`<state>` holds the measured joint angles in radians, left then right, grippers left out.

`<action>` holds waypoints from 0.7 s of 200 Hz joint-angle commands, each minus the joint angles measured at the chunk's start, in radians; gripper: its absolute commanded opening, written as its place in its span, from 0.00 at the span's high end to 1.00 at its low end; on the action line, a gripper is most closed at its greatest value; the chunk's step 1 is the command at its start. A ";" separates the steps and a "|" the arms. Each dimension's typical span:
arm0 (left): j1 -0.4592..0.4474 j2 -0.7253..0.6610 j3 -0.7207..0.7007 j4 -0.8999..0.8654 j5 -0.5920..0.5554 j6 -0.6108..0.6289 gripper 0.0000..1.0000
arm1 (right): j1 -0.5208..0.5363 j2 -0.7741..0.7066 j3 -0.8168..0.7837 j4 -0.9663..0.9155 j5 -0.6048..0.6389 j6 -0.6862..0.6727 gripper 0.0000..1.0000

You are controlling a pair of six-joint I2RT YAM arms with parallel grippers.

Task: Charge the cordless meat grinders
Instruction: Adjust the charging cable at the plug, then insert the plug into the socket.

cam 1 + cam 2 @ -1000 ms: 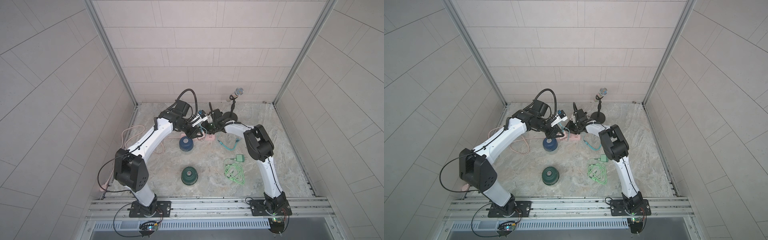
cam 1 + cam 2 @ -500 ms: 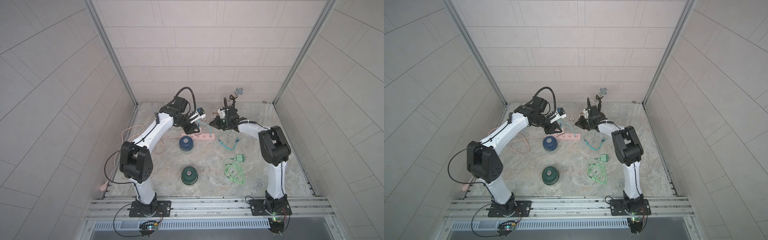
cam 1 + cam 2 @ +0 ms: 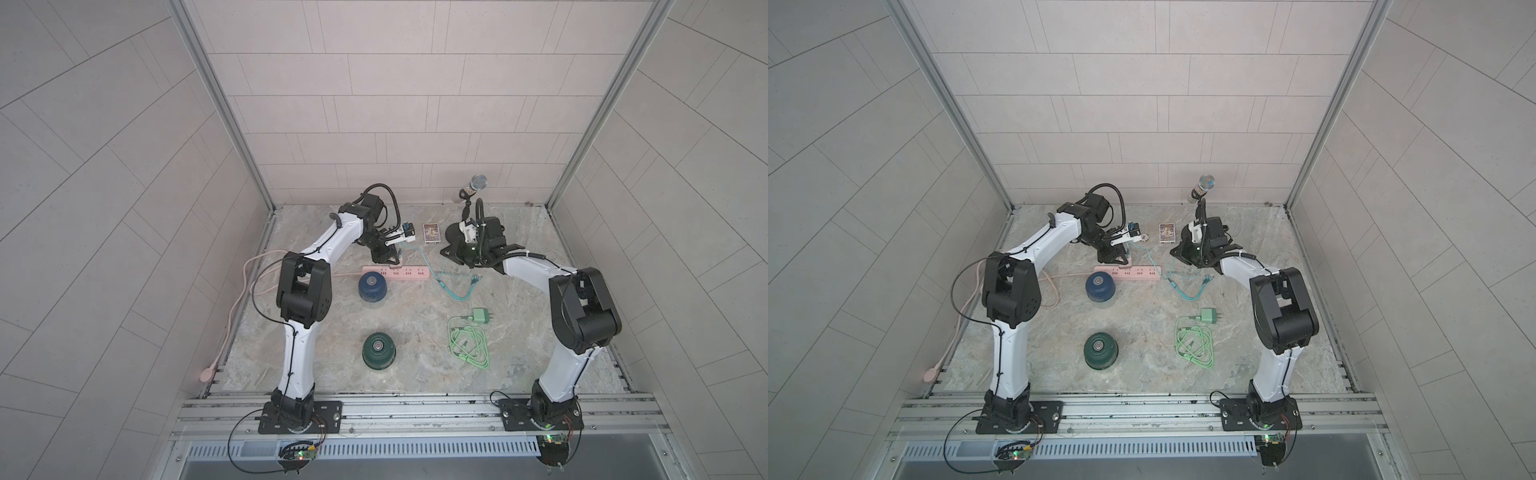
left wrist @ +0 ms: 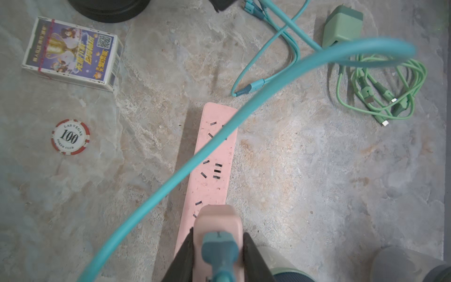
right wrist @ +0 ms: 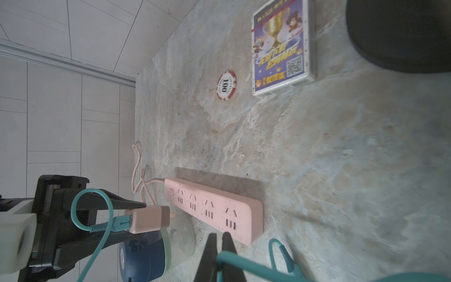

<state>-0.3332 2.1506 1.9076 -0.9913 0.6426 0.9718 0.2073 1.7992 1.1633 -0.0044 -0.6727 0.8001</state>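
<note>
— Which way are the grinders pointing?

— Both are standing upright, long axis vertical, silver buttons facing up. The blue grinder is sitting just beside the strip, on the side toward the robot's bases. The green grinder is standing nearer the bases, apart from the blue one and roughly in line with it.

— Any sideways heading?

— They're round and too small here for me to tell where their sockets are facing.

— What is the left gripper doing?

— The left gripper is pinching the adapter by its sides, with the teal cable plugged into its back and arching away. It's holding the adapter over the strip's cord end. I can't tell whether the prongs are touching the strip.

— And the right?

— The right gripper is hanging near the strip's other end, fingers pressed together. The teal cable is crossing close to their roots, and I can't tell whether it's being nipped.

— What's getting cut off?

— In the left wrist view the blue grinder is showing only as a slice at the frame edge, and the mic stand is running off the frame. In both top views the right wrist is covering its own fingertips.
</note>
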 commanded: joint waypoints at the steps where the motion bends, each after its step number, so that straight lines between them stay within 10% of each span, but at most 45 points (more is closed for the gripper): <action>1: 0.009 0.018 0.022 -0.047 0.058 0.116 1.00 | -0.008 -0.065 -0.016 -0.006 -0.004 -0.033 0.94; 140: 0.018 0.072 -0.067 0.084 0.076 0.110 1.00 | -0.029 -0.042 0.002 -0.029 -0.018 -0.041 0.93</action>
<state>-0.3252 2.1983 1.8469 -0.9451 0.7231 1.0706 0.1822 1.7596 1.1404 -0.0132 -0.6823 0.7673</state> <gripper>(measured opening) 0.301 0.074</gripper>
